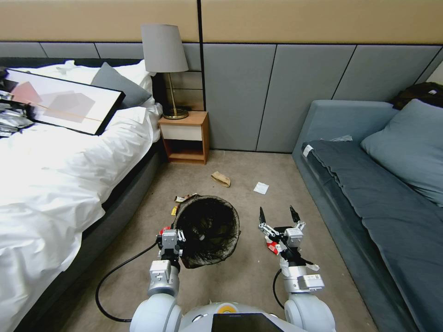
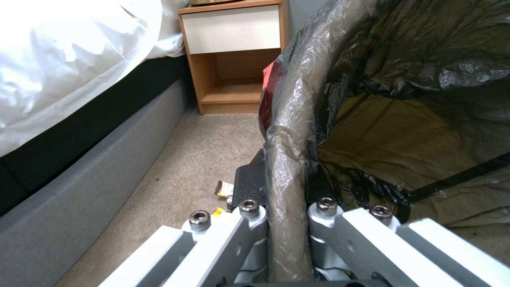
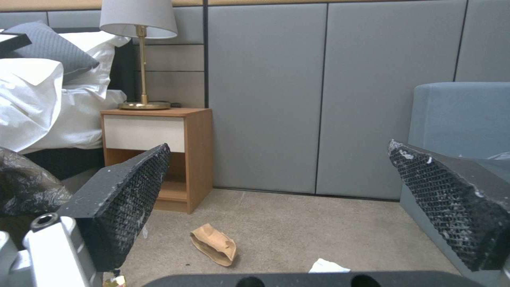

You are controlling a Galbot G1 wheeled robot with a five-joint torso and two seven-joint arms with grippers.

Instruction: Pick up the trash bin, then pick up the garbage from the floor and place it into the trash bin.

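Note:
The trash bin (image 1: 207,230), round with a black bag liner over its rim, hangs tilted just above the carpet. My left gripper (image 1: 171,242) is shut on its near-left rim (image 2: 287,159). My right gripper (image 1: 277,214) is open to the right of the bin, above a red-and-white packet (image 1: 272,247). Garbage lies on the floor: a brown paper bag (image 1: 220,178) (image 3: 213,244), a white slip (image 1: 261,187) (image 3: 328,266) and small wrappers (image 1: 181,199) (image 2: 223,187) left of the bin. In the right wrist view the pads (image 3: 127,199) stand wide apart with nothing between them.
The bed (image 1: 69,175) runs along the left and a blue-grey sofa (image 1: 369,193) along the right. A wooden nightstand (image 1: 184,136) with a lamp (image 1: 165,64) stands against the back wall. A carpet strip (image 1: 240,166) lies between them.

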